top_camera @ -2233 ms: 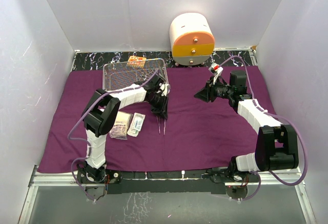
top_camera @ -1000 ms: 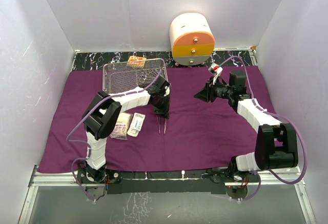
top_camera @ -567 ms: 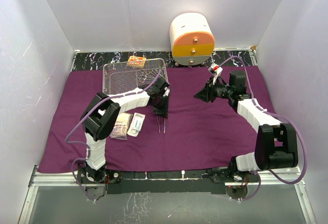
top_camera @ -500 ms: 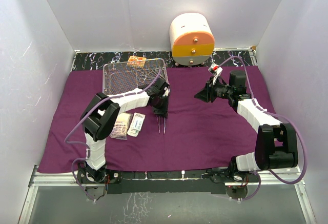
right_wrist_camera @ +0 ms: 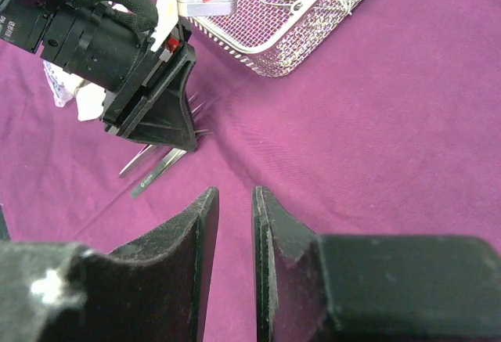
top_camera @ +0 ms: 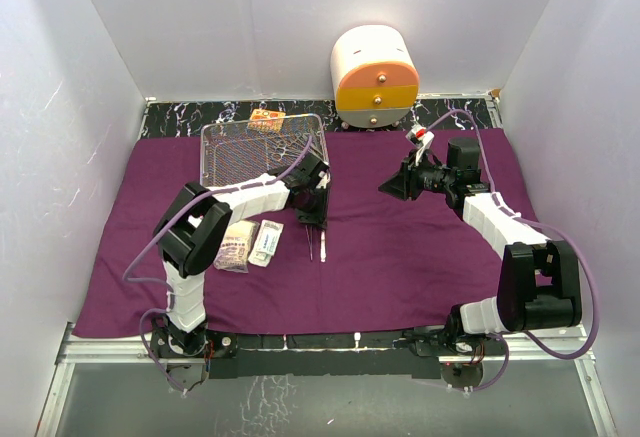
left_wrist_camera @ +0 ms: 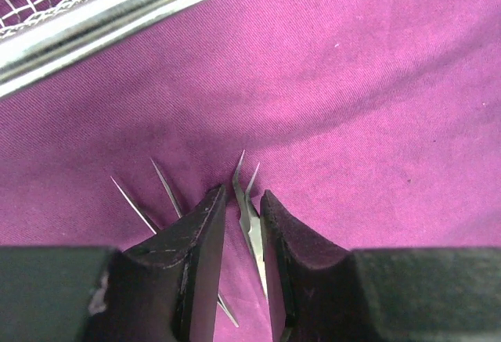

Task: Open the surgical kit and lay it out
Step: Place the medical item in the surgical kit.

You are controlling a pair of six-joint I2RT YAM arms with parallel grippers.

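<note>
The purple cloth (top_camera: pixel 410 257) lies spread over the table. The silver wire-mesh tray (top_camera: pixel 206 152) stands on it at the back left, with thin ring-handled forceps (right_wrist_camera: pixel 291 1) inside. Two tweezers (top_camera: pixel 324 247) lie side by side on the cloth just in front of the tray. My left gripper (top_camera: pixel 314 213) is low over their tips. In the left wrist view one pair of tweezers (left_wrist_camera: pixel 252 225) lies in the narrow gap of the left gripper (left_wrist_camera: pixel 243 193), unclamped; the other pair (left_wrist_camera: pixel 167 189) is to its left. My right gripper (top_camera: pixel 388 187) hovers mid-right, and in its own view the right gripper (right_wrist_camera: pixel 233 192) is slightly open and empty.
Two small flat packets (top_camera: pixel 237 244) (top_camera: pixel 266 241) lie left of the tweezers. An orange packet (top_camera: pixel 265 119) sits at the tray's far edge. The white-and-orange drawer cabinet (top_camera: pixel 374 77) stands at the back, behind the cloth. White walls close in both sides.
My left gripper has turned a little, staying almost in place over the tweezers, leaving them on the cloth; one pair now lies slightly farther right. The right arm has not moved.
</note>
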